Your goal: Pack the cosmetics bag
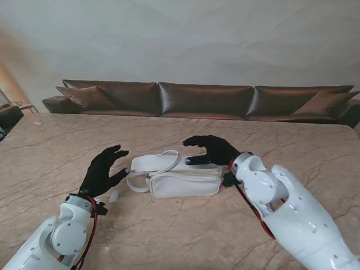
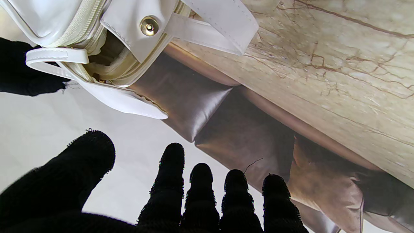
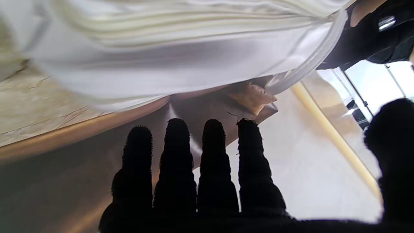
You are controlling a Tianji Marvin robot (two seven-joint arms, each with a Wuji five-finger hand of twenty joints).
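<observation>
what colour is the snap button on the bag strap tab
Gold-toned metal snap button on the white leather-look cosmetics bag; clearest in the left wrist view.

A white cosmetics bag [image 1: 181,179] lies on its side on the marble tabletop [image 1: 185,236], long and boxy, its cream zipper [image 2: 84,29] running along the upper face. The left end gapes open, showing a pale lining. A white strap [image 1: 147,167] loops loosely off that end, flat on the tabletop.

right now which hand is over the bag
The right hand, curled over the white bag's right end; the left hand is open beside its strap.
</observation>
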